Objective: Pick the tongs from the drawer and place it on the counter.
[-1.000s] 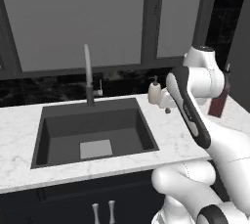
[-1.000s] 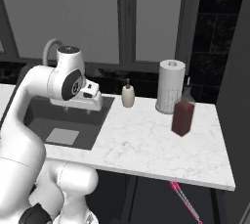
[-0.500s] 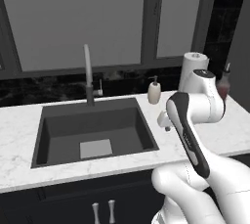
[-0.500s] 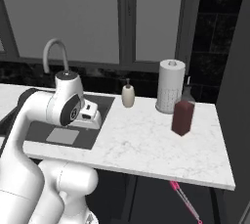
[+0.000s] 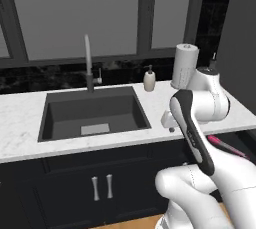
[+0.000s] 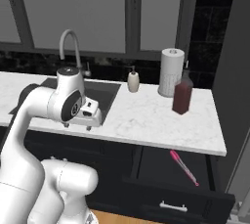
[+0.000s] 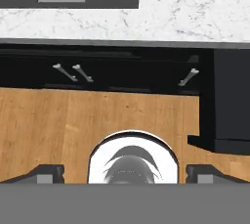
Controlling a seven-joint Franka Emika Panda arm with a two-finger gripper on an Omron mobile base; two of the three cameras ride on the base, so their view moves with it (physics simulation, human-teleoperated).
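Observation:
The pink-ended tongs lie diagonally inside the open black drawer, below the right part of the white marble counter. In the left base view the tongs peek out beside my arm. My gripper hangs fingers-down at the counter's front edge, by the sink's right corner and well left of the drawer. It is open and holds nothing. The hand view looks straight down past the gripper at the counter edge; the drawer shows as a dark block at the right, the tongs hidden.
A dark sink with a faucet is set into the counter. A soap dispenser, a paper towel roll and a dark red bottle stand at the back right. Cabinet doors with silver handles sit below, above a wooden floor.
The whole picture has shifted upward, so more of the cabinets and the open drawer shows. My hand has come down and forward from over the counter to its front edge.

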